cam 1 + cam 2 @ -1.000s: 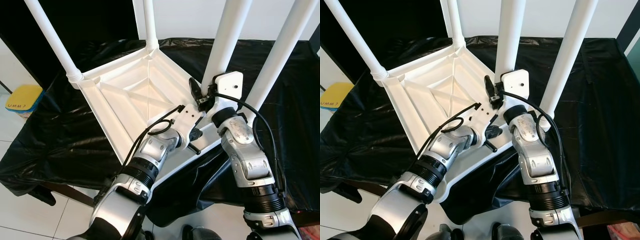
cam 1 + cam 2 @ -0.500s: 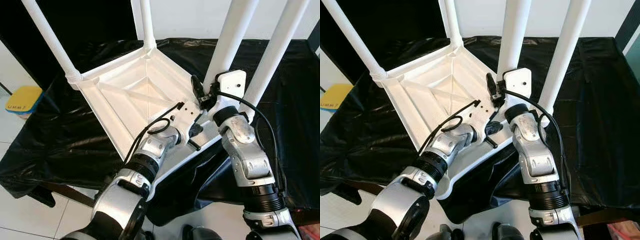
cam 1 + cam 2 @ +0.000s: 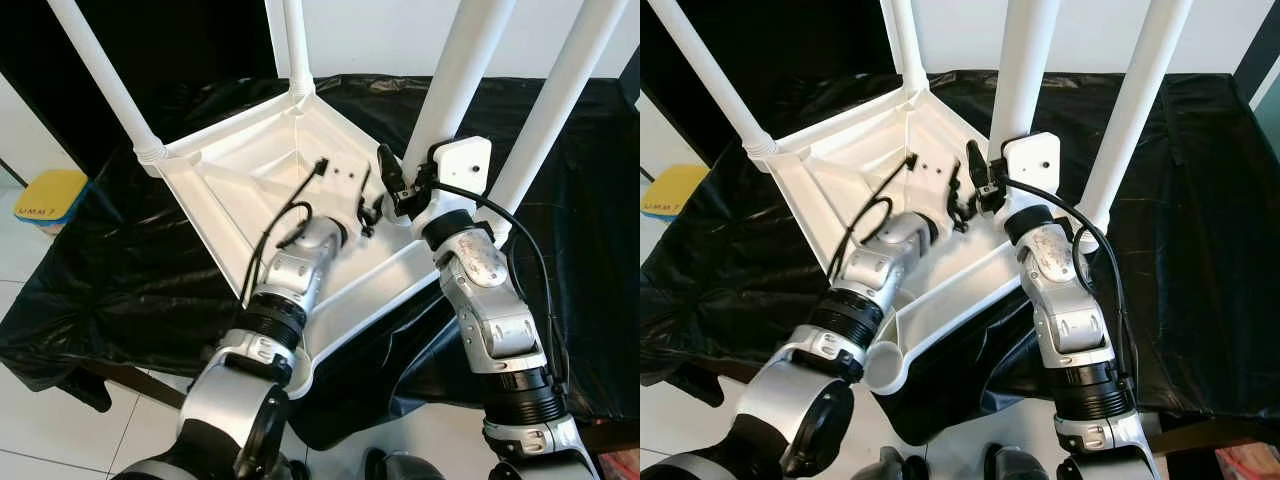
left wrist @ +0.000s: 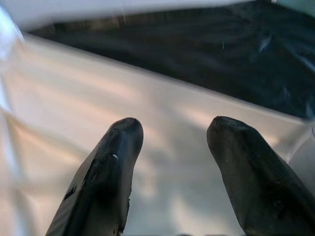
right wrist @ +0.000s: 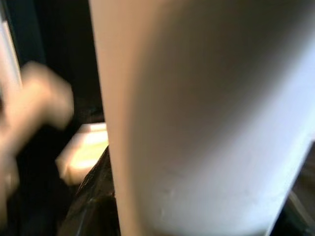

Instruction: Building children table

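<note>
A white children's table [image 3: 240,175] lies upside down on a black sheet, with several white legs standing up from its corners. My right gripper [image 3: 405,175] is at the base of the near right leg [image 3: 450,80] and is shut on it; one black finger shows to the left of the leg. In the right wrist view that leg [image 5: 197,118] sits very close between the fingers. My left gripper [image 3: 366,205] reaches over the table's ribbed underside, open, with nothing between its fingers [image 4: 108,172].
Black plastic sheet [image 3: 120,270] covers the work surface and hangs over its near edge. A yellow pad [image 3: 45,195] lies on the white tiled floor at the left. The table's near corner socket [image 3: 883,365] overhangs the front edge.
My left gripper has moved from the table's near rim farther in over the underside, toward the held leg. The right gripper stays on the leg.
</note>
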